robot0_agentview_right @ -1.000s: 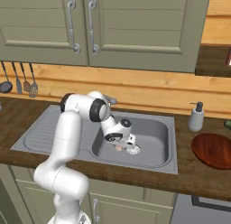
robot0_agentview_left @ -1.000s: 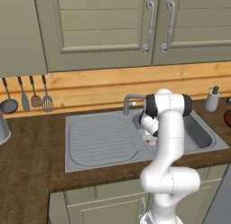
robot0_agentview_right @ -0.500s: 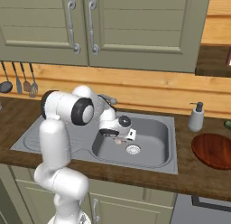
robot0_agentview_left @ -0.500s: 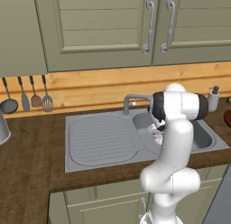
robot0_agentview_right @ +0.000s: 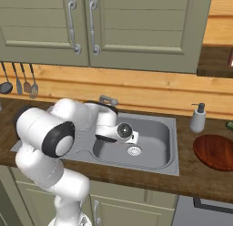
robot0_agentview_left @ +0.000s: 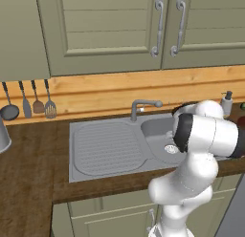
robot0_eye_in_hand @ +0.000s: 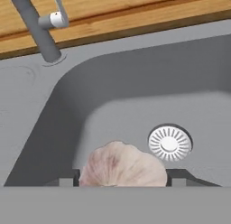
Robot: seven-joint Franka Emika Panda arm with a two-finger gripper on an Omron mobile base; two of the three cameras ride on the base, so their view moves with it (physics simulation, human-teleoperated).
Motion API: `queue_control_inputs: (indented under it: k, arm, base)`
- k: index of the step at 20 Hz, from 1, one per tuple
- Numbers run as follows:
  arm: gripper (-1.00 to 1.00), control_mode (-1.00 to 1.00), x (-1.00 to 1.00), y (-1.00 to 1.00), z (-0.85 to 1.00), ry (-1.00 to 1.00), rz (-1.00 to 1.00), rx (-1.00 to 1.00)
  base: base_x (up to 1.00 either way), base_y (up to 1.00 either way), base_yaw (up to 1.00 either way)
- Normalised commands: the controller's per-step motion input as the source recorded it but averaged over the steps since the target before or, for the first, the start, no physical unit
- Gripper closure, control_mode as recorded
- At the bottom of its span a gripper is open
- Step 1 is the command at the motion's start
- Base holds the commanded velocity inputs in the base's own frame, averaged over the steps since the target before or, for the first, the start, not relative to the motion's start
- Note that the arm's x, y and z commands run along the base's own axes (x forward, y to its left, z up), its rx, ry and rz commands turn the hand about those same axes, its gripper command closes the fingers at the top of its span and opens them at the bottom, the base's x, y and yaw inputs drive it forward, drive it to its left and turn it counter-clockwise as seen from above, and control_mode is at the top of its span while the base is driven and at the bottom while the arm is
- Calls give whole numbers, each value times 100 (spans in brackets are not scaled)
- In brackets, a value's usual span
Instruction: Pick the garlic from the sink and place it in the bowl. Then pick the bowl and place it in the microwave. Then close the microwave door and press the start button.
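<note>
The dark wooden counter point(robot0_agentview_left: 33, 169) runs along the wall, under the green cupboards. The sink point(robot0_agentview_left: 110, 147) is set into it: the ribbed drainboard point(robot0_agentview_left: 105, 147) is on the left and the deep basin point(robot0_agentview_right: 154, 138) on the right. In the floor of the basin there is a round metal drain ring point(robot0_eye_in_hand: 170, 143). The grey faucet point(robot0_agentview_left: 143, 107) rises from the far rim of the sink, between the drainboard and the basin. To the right of the sink a grey soap dispenser point(robot0_agentview_right: 198, 119) stands on the counter near the wall. A little nearer and further right lies the bowl point(robot0_agentview_right: 216, 152), reddish-brown and shallow. At the far left edge a part of a grey metal pot point(robot0_agentview_left: 4, 135) stands on the counter.
</note>
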Motion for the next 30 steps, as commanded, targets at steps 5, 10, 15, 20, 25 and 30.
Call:
queue_control_inputs:
  k: [5,10,15,20,25,30]
  arm:
    - [100,-100,-37,-36,100,-3,0,7]
    - [100,-100,-34,-39,100,0,0,5]
    - [100,-100,-46,-29,97,4,-3,1]
    - [100,-100,-65,-15,68,5,-9,-3]
    - [100,-100,-44,-18,38,3,-12,-11]
    - [100,-100,-23,-8,28,7,-17,-16]
  base:
    - [0,0,0]
    - [0,0,0]
    - [0,0,0]
    - [0,0,0]
    - [0,0,0]
    - [0,0,0]
